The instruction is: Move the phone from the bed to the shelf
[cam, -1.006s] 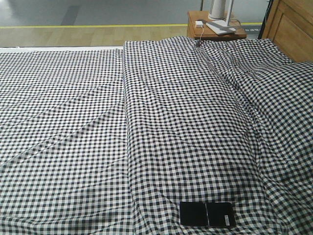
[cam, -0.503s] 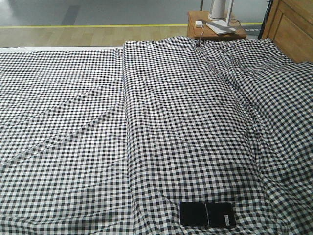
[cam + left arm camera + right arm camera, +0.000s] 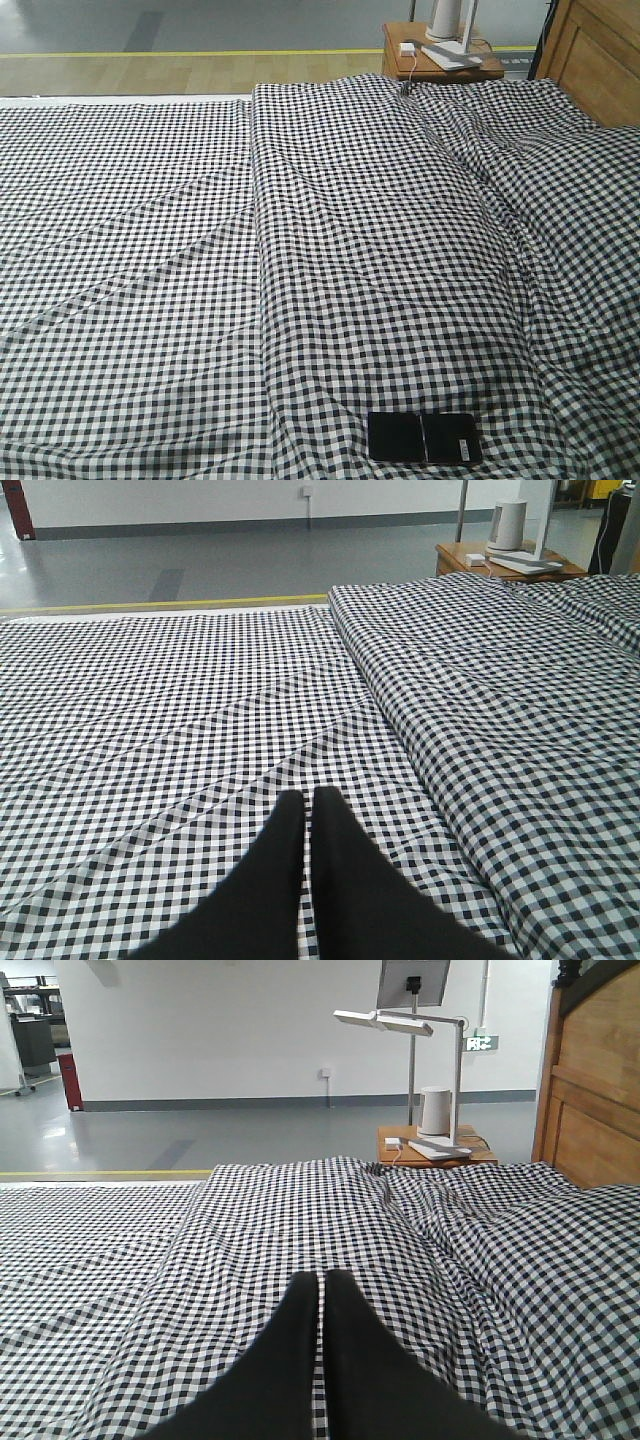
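Phone point(image 3: 424, 438) flat on bed point(image 3: 150, 250), near edge, right of centre. Left gripper point(image 3: 308, 796) and right gripper point(image 3: 322, 1278) pinched together, empty, over cloth. Risk: thin glossy slab on soft wrinkled gingham, likely to slip or snag fabric in grasp.

The bed point(image 3: 140, 260) is covered with wrinkled black-and-white checked cloth and fills almost all of the front view. A long raised fold runs from the far edge to the near edge, a little left of the middle. The phone point(image 3: 424, 438) lies flat on the cloth at the near edge, right of this fold, with its white sticker at its right end.
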You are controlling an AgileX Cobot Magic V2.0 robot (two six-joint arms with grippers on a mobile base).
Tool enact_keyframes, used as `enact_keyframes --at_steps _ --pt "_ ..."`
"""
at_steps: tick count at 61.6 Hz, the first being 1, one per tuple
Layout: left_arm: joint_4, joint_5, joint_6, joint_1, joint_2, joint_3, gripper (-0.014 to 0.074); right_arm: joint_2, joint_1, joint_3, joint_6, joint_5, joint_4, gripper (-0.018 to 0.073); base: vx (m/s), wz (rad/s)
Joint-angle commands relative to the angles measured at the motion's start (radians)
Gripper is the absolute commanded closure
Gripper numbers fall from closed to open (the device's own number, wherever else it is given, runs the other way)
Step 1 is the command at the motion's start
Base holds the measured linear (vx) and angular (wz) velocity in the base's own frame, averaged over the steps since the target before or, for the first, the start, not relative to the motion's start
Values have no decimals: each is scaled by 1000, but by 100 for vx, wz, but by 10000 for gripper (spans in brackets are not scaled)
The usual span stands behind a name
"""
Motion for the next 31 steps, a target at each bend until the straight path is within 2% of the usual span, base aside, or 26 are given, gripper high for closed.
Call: enact_keyframes --at_steps 1,19,31 --pt "-7 -73 -4 -3 -7 2 596 -2 1 7 -10 -80 -4 568 0 0" --pt "-7 -73 -4 -3 -7 2 596 -2 1 7 -10 -89 -4 568 0 0" --pt "-7 -73 -4 -3 -7 2 596 -2 1 3 -38 -240 -5 568 0 0"
